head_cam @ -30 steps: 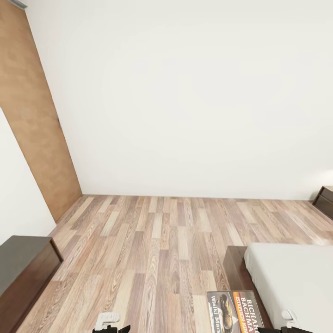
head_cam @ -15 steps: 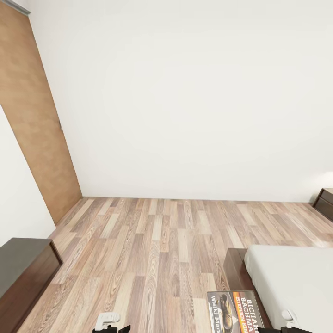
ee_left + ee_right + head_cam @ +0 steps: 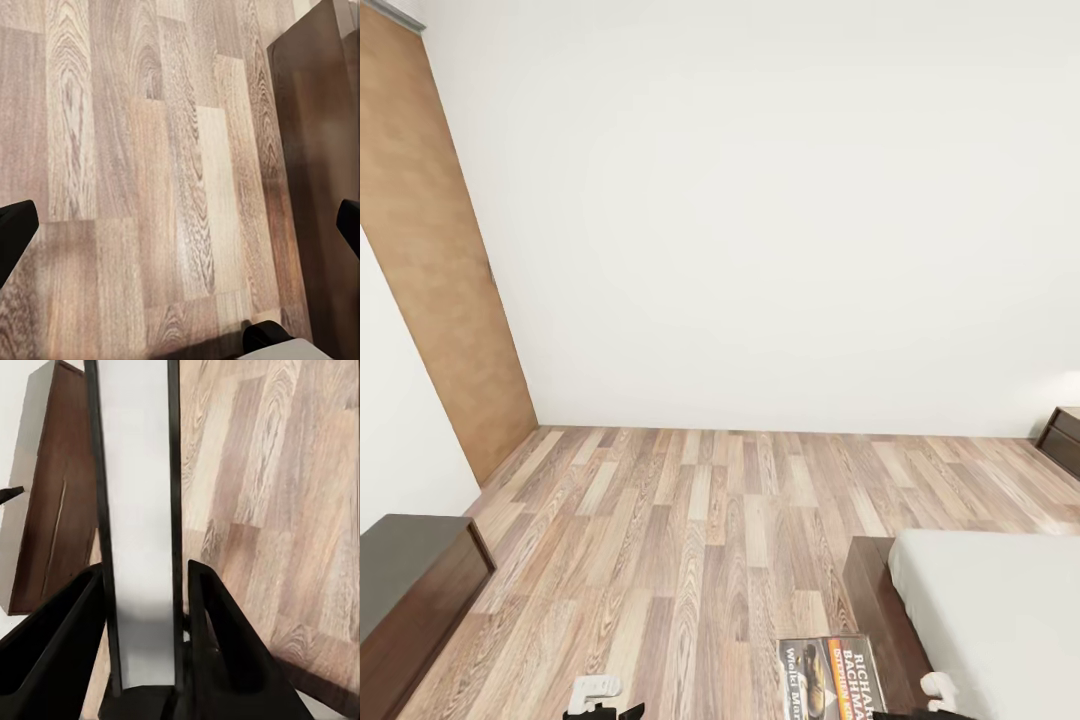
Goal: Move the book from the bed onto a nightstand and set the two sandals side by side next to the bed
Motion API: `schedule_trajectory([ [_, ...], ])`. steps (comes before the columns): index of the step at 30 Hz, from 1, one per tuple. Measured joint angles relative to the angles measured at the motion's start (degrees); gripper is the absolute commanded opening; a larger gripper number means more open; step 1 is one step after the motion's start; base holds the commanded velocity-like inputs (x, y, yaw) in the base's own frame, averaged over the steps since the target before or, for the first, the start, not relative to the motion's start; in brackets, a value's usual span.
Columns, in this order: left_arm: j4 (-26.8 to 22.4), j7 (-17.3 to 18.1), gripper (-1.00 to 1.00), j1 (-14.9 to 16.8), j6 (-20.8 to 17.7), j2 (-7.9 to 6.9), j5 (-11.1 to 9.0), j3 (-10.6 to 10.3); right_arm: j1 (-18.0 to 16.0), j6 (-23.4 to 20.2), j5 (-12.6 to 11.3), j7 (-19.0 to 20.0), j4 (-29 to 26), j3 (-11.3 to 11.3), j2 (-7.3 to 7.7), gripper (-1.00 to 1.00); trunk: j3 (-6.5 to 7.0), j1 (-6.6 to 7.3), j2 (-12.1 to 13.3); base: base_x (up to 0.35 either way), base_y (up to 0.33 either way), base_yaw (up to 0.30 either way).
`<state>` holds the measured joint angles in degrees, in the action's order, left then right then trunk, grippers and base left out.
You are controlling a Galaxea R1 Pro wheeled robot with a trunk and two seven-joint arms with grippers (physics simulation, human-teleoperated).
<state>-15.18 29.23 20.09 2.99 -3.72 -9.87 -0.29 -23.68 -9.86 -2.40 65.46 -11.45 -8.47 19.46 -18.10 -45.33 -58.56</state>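
The right gripper [image 3: 142,585] has its two black fingers [image 3: 60,637] closed flat on the book [image 3: 135,510], which stands edge-on between them in the right wrist view, pale page block framed by dark covers. From the head view the book [image 3: 830,675] is held in the air over the wood-plank floor [image 3: 700,520], just off the near corner of the bed [image 3: 990,610], cover up, with its orange band and the white lettering partly cut off at the picture's lower edge. The bed's dark frame and pale mattress run along the right side; a nightstand [image 3: 1063,436] stands against the white wall [image 3: 780,220] beyond it. A brown door [image 3: 440,260] fills the left wall, and a dark dresser [image 3: 410,580] sits below it. The left gripper [image 3: 180,232] hangs over bare planks with its fingertips spread wide, holding nothing.
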Motion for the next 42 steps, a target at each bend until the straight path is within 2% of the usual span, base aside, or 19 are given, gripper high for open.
schedule_trajectory([
  [1,0.0,0.0,1.00,0.0,0.0,0.02,0.0,0.0,0.0,0.0,0.0,-4.8,0.1,-0.2,-2.19,-1.00,0.00,0.00,0.0,0.000,0.000,0.000],
  [3,0.0,0.0,1.00,0.0,0.0,0.04,0.0,0.0,0.0,0.0,0.0,-8.6,0.2,-0.1,-3.96,-1.00,0.00,0.00,0.0,0.000,0.000,0.000],
  [8,1.0,0.0,1.00,0.0,0.0,0.22,0.0,0.0,0.0,0.0,-0.4,-10.9,0.2,-0.2,-5.12,-1.00,0.00,0.00,0.0,0.000,0.000,0.000],
  [18,2.0,0.1,1.00,0.0,0.1,0.54,0.1,0.0,0.0,0.1,-0.5,-11.2,0.1,-0.4,-5.45,-1.00,0.00,0.00,0.0,0.000,0.000,0.000],
  [24,2.1,0.1,1.00,0.0,0.1,0.82,0.2,0.0,0.0,3.5,-0.3,-11.2,0.1,-0.4,-5.37,-1.00,0.00,0.00,0.0,0.000,0.000,0.000],
  [31,2.1,0.1,1.00,0.0,0.1,0.85,0.1,0.0,0.0,4.1,-0.2,-11.1,0.1,-0.4,-5.31,-1.00,0.02,0.00,0.0,0.000,0.000,0.000],
  [42,2.1,0.1,1.00,0.0,0.1,0.84,0.1,0.0,0.0,4.2,-0.2,-10.9,0.1,-0.4,-5.31,-1.00,0.89,0.00,0.0,0.000,0.000,0.000],
])
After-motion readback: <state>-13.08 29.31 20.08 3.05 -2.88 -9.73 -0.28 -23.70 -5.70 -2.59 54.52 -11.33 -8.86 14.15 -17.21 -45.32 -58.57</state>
